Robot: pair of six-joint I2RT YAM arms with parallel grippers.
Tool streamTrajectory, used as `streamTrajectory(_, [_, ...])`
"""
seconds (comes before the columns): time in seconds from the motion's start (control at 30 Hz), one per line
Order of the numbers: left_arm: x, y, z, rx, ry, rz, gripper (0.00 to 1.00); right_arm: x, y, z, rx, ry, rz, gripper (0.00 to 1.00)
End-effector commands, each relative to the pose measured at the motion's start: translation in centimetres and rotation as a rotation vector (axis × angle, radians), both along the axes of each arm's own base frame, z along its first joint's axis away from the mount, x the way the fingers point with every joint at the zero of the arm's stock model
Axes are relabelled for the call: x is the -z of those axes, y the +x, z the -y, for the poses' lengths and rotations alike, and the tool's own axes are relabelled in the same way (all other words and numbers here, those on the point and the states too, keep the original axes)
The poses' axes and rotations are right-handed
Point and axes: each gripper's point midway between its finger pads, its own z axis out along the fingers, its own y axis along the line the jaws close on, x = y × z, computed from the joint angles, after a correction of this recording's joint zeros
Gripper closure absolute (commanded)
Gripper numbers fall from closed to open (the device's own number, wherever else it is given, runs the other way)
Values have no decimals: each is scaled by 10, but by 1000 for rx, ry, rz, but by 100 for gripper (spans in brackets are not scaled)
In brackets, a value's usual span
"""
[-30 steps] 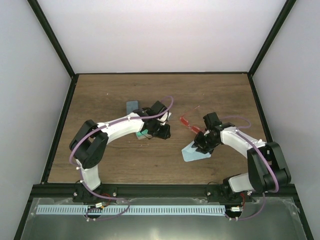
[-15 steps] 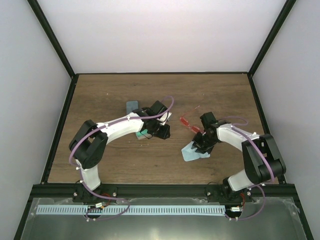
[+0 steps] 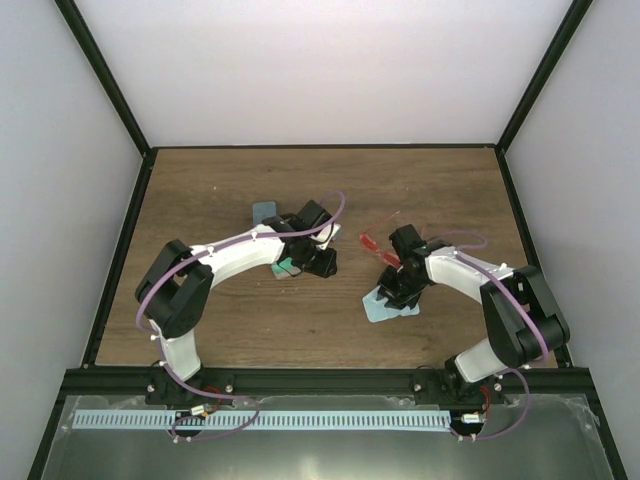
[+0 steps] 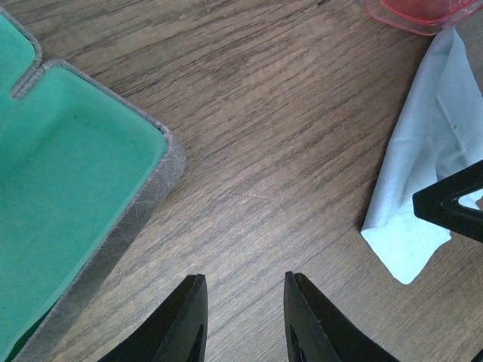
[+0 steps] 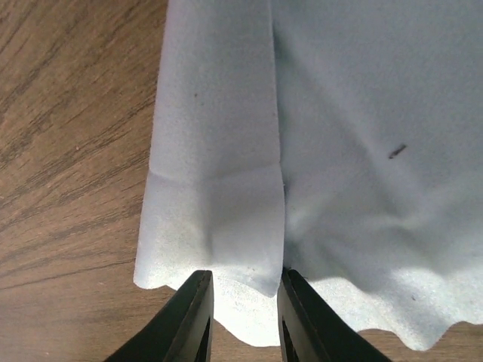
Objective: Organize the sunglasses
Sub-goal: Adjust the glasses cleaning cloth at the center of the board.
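The red-framed sunglasses (image 3: pixel 374 243) lie on the table between the two arms; their edge shows at the top right of the left wrist view (image 4: pixel 419 12). My left gripper (image 3: pixel 322 264) (image 4: pixel 243 302) is open and empty over bare wood, beside an open case with a green lining (image 4: pixel 68 173) (image 3: pixel 289 268). My right gripper (image 3: pixel 396 291) (image 5: pixel 243 302) is open, low over a light-blue cloth (image 3: pixel 386 309) (image 5: pixel 355 113). A folded flap of the cloth lies between its jaws.
A grey-blue case (image 3: pixel 265 212) lies behind the left arm. The cloth also shows at the right of the left wrist view (image 4: pixel 434 143), with the right gripper's black tip (image 4: pixel 453 205) on it. Black frame posts edge the table.
My right gripper has moved left across the cloth, towards its left part. The left arm has hardly moved.
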Motion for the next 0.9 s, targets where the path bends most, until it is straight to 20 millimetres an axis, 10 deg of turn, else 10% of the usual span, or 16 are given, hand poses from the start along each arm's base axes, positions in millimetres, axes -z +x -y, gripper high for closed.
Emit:
streamTrajectory(0.0, [-9, 0, -2, 7, -18, 21, 72, -6, 6, 0, 14, -22, 21, 76])
streamTrajectory(0.87, [-8, -4, -10, 2, -14, 15, 72, -25, 52, -12, -42, -45, 127, 99])
